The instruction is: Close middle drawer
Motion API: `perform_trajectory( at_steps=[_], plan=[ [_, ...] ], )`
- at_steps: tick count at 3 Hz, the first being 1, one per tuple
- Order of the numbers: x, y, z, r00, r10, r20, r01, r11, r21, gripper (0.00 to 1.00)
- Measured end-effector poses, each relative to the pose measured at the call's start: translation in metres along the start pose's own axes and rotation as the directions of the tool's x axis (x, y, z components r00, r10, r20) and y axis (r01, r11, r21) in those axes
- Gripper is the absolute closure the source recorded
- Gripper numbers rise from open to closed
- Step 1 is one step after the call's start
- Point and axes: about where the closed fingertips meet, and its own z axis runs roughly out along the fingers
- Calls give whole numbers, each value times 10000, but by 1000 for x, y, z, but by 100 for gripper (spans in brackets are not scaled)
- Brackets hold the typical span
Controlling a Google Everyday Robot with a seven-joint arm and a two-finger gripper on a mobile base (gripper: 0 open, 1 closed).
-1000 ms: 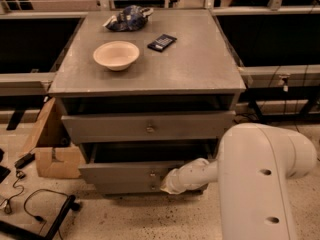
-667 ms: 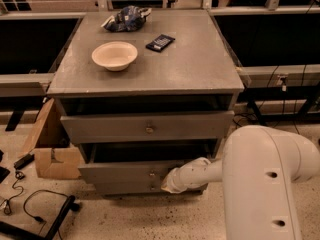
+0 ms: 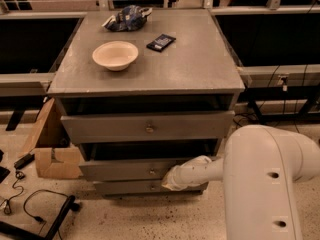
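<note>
Pushing flat on the rigid, light-looking middle drawer [image 3: 120, 170] should suffice. The claw [image 3: 172, 179] rests at 3 o'clock of its knob [image 3: 152, 172]; I cannot tell its state.

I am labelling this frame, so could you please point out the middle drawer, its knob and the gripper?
middle drawer [image 3: 115, 170]: camera view, left part of its low front panel.
knob [image 3: 152, 172]: camera view, its round metal face.
gripper [image 3: 169, 180]: camera view, its pale tip at the drawer front, right of the knob.

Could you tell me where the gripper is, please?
Low in the camera view, the gripper is at the front of the middle drawer, just right of its knob.
</note>
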Motion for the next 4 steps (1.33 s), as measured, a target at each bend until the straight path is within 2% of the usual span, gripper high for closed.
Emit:
perform_trajectory(
  at_steps=[2,3,4],
  plan=[
    [-3,-18,-8,10000,-47,-49,48,9997,254,100],
    [-3,-18,-8,10000,-47,-49,48,9997,254,82],
    [-3,-18,-8,10000,-47,-49,48,9997,254,58]
  ],
)
